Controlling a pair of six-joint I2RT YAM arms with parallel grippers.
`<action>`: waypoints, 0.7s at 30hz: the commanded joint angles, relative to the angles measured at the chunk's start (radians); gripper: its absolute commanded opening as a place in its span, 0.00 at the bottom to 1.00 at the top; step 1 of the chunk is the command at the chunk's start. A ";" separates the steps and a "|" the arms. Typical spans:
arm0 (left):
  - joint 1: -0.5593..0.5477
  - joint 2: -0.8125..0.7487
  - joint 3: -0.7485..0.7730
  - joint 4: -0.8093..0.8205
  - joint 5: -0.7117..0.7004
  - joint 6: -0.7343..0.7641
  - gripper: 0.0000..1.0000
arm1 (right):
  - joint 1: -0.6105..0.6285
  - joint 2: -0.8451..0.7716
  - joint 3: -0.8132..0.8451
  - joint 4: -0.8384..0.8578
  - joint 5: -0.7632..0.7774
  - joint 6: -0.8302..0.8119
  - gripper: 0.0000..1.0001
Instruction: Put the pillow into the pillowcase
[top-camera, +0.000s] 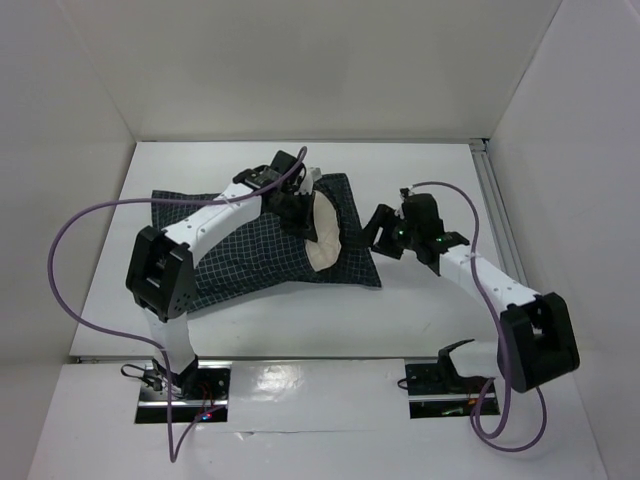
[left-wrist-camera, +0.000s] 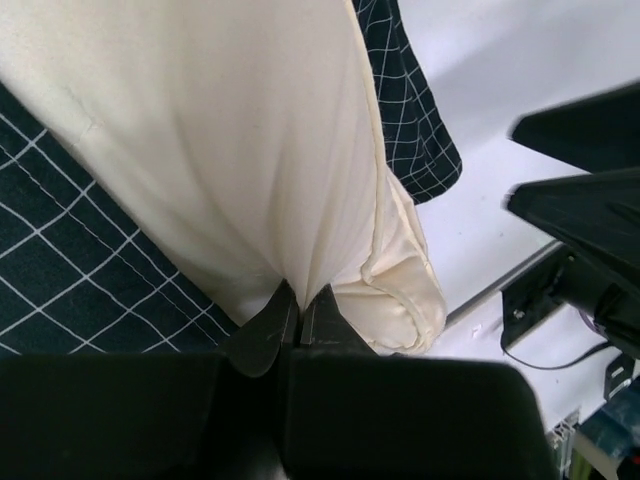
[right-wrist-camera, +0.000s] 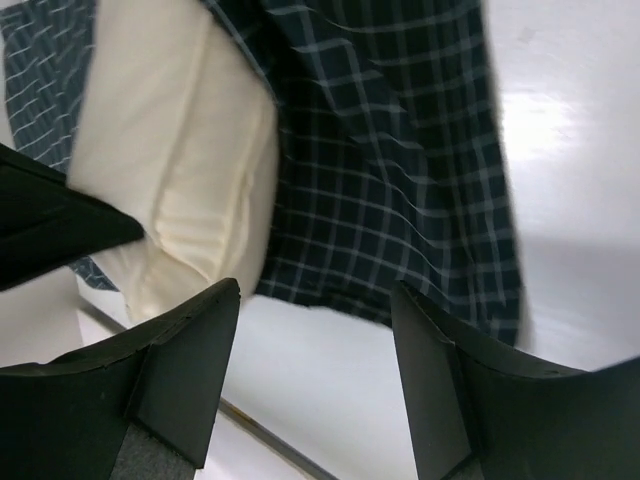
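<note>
The dark checked pillowcase lies across the middle of the table. The cream pillow sticks out of its right end. My left gripper is shut on a pinch of the pillow's cream fabric; in the left wrist view the gripper grips a fold of the pillow with the pillowcase beside it. My right gripper is open and empty just right of the pillowcase's right edge; in the right wrist view the gripper stands over bare table, with the pillowcase and the pillow beyond.
White walls enclose the table on the left, back and right. A metal rail runs along the right edge. Purple cables loop from both arms. The left arm reaches over the pillowcase.
</note>
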 joint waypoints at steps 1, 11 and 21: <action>0.021 -0.060 0.010 0.036 0.133 0.012 0.00 | 0.041 0.075 0.066 0.121 -0.048 -0.018 0.69; 0.050 -0.060 0.020 0.036 0.189 0.012 0.00 | 0.067 0.279 0.193 0.227 -0.036 -0.007 0.66; 0.059 -0.051 0.038 0.036 0.209 0.012 0.00 | 0.067 0.405 0.268 0.282 0.016 0.031 0.57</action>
